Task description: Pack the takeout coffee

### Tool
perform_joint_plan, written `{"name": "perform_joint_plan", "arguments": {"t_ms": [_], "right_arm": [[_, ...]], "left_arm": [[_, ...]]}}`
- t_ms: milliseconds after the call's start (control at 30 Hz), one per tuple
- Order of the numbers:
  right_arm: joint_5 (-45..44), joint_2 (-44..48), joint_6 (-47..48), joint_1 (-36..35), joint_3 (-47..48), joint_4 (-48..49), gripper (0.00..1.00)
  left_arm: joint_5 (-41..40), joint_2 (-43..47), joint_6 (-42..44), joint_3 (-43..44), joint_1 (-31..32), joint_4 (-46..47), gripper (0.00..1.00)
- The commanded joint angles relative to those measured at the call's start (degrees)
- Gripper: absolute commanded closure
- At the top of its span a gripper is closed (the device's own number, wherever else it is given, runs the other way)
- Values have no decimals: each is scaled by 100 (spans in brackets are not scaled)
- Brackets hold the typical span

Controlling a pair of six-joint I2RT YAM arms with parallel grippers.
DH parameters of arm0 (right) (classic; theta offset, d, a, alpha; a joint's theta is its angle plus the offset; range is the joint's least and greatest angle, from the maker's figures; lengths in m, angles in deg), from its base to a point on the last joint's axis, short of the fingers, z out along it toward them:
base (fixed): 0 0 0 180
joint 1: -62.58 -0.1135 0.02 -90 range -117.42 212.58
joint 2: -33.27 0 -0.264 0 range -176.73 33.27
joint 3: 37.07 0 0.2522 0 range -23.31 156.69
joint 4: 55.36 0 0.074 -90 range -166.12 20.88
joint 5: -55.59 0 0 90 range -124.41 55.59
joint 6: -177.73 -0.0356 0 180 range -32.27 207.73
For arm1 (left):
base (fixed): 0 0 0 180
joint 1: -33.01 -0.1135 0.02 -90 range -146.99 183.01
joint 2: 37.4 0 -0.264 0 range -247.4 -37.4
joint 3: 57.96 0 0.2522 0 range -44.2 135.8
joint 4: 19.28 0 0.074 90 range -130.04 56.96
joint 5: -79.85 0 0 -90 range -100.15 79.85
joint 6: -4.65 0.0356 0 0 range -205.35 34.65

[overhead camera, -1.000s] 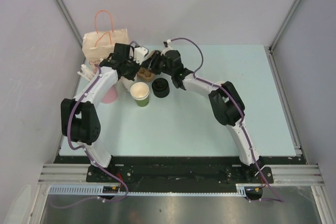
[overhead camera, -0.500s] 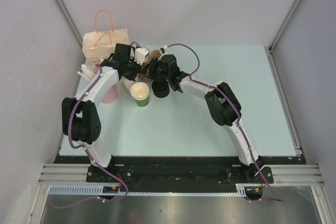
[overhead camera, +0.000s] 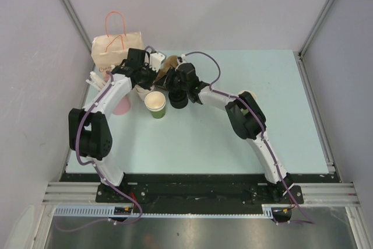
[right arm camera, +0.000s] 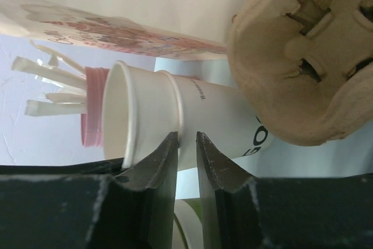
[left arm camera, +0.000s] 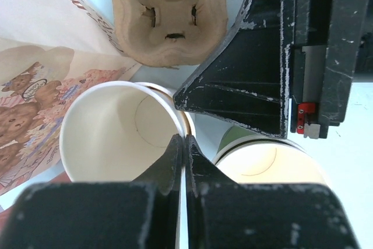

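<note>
2 arms, same build. The left arm & right arm have white moulded links w/ chunky black joint housings. A purple cable runs along each. Bases sit on a black plate.

The left end effector is matte black w/ 2 wedge fingers tapering to thin tips, grainy finish. The right end effector is the same black w/ curved tips. From the left wrist cam its body shows chipped, white-scuffed edges, straight grooves + a small red tab.
</note>
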Motion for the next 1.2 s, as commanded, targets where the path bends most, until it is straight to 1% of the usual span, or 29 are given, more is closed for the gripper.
{"name": "perform_joint_plan", "arguments": {"t_ms": [0,333,700,833,933,1067,1100,1167], "right_arm": [[82,-131,-21,-36,108,-49,77],[-32,-123,129,-36,91,-182,78],[-225,281,533,-106,38,-445,78],[-331,466,787,-115,-6,-568,74],[-375,641,998,-132,-32,-621,70],[-410,835,1209,-124,-76,-656,65],[-384,888,1227,-106,-120,-595,61],[-331,1002,1280,-106,-155,-533,58]], "left_arm": [[332,201,-3,125,61,269,100],[-1,377,243,81,78,331,99],[-353,790,410,116,96,331,100],[-625,1018,411,159,105,322,100],[-854,1387,489,168,113,331,100],[-749,1870,437,204,122,322,100],[-540,2019,393,221,122,313,100],[-372,2143,305,239,140,313,100]]}}
